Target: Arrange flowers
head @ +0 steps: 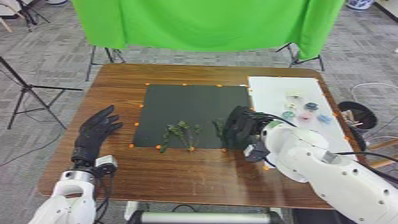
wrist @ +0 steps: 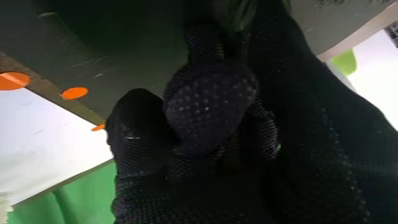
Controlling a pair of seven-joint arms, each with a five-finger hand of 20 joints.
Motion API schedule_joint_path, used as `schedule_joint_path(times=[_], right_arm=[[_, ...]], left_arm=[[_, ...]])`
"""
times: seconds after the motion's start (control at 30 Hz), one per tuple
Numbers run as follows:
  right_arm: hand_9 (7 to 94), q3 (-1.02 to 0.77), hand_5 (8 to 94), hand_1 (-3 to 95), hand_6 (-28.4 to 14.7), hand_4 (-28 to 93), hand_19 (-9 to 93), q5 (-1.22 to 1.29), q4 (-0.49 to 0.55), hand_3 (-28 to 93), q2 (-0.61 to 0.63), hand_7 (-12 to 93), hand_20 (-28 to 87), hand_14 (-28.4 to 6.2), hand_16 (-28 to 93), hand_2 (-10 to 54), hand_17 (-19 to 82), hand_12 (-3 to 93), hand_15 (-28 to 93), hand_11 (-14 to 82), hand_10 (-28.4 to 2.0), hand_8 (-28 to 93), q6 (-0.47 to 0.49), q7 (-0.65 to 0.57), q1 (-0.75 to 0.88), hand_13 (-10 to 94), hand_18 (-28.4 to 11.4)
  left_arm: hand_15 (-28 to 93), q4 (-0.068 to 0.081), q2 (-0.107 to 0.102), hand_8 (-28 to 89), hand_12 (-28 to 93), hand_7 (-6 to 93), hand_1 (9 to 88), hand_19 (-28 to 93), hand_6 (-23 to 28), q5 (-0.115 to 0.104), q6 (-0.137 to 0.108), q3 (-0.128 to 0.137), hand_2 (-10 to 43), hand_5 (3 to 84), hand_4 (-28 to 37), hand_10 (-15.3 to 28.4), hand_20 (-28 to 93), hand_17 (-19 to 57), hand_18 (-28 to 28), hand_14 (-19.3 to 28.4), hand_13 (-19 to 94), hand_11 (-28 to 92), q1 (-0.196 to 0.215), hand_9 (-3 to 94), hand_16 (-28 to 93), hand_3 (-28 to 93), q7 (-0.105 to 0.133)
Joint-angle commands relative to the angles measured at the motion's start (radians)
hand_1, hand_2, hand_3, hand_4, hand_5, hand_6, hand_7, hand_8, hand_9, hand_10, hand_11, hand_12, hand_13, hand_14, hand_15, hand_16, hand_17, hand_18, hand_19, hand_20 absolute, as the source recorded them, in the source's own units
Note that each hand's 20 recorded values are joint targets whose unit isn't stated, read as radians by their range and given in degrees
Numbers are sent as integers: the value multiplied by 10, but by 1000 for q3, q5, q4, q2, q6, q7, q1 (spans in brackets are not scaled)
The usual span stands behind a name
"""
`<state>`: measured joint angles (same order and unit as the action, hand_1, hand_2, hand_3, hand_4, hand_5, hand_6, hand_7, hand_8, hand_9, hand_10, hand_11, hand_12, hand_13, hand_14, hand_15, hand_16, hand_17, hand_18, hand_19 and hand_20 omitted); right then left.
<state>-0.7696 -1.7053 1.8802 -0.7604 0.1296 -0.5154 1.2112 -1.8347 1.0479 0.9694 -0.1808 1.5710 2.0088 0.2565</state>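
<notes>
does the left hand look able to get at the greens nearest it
Probably yes: the left hand is open beside the dark mat, and nothing tall stands between it and the greens.

No readable text, label, brand, number or sign in the head view or the right wrist view

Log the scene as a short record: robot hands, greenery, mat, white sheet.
left robot hand: open, left of the mat
right robot hand: at the mat's near right part
greenery: leafy stems on the mat's near part; a sprig beside the right robot hand
mat: dark, orange markers along its edges
white sheet: right of the mat, small coloured items on it
</notes>
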Motion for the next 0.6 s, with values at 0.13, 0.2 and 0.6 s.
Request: schedule_joint_path(times=[0.13, 0.2, 0.6], right_arm=[[672, -90, 590, 459, 39, -125, 932, 6, 33, 714, -2, 194, 472, -15, 303, -95, 670, 164, 563, 128, -147, -104, 5, -30, 37, 926, -97], [663, -134, 582, 454, 42, -123, 932, 6, 55, 713, -1, 190, 471, -16, 304, -95, 669, 163, 563, 123, -151, -105, 12, -39, 50, 924, -97], [480, -259, 400, 303, 5, -136, 932, -271, 72, 685, 100, 135, 479, -64, 280, -95, 554, 193, 609, 66, -176, -55, -1, -108, 58, 817, -158]], left_arm=[[287, 13, 8, -90, 109, 161, 297, 100, -9, 1, 22, -22, -95, 393, -232, 119, 201, 62, 154, 165, 370, 176, 21, 418, 6, 711, -30], [286, 15, 9, -90, 109, 162, 296, 101, -10, 2, 25, -22, -95, 393, -233, 119, 201, 62, 155, 166, 370, 176, 18, 418, 6, 711, -32], [287, 14, 8, -92, 109, 164, 297, 101, -12, 0, 21, -22, -95, 393, -233, 120, 201, 62, 155, 166, 370, 175, 19, 418, 7, 711, -26]])
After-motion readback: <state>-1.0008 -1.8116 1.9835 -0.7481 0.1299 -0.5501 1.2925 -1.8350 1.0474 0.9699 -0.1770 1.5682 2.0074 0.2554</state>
